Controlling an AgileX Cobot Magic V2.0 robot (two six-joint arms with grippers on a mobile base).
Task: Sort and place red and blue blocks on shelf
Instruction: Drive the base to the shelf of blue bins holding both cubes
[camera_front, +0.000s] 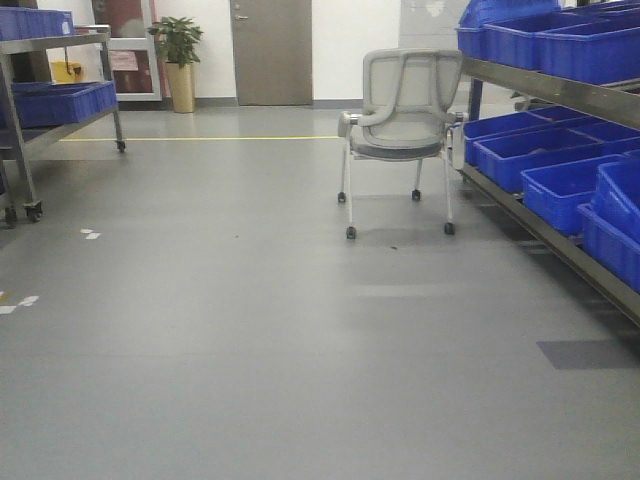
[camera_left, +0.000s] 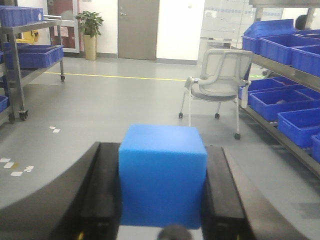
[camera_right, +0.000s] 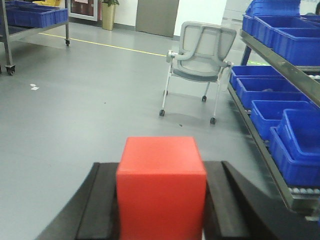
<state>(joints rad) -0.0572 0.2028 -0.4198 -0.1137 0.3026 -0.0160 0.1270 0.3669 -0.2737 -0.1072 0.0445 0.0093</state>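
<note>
Both arms are carrying one cube each across open floor, with the shelf standing off to the right

The left gripper is clamping the blue block between its black fingers on two opposite flat faces, and the right gripper is pinching the red block the same way. Each cube is sitting centred in its jaws, well apart from the shelf and its blue bins. Both blocks are looking matte, rigid and probably light, so a modest squeeze is likely sufficing. The plain faces are probably giving fair friction, and nothing is suggesting fragility. Holding across parallel faces rather than edges is guarding against twisting, and neither block is resting on the shelf yet
</note>
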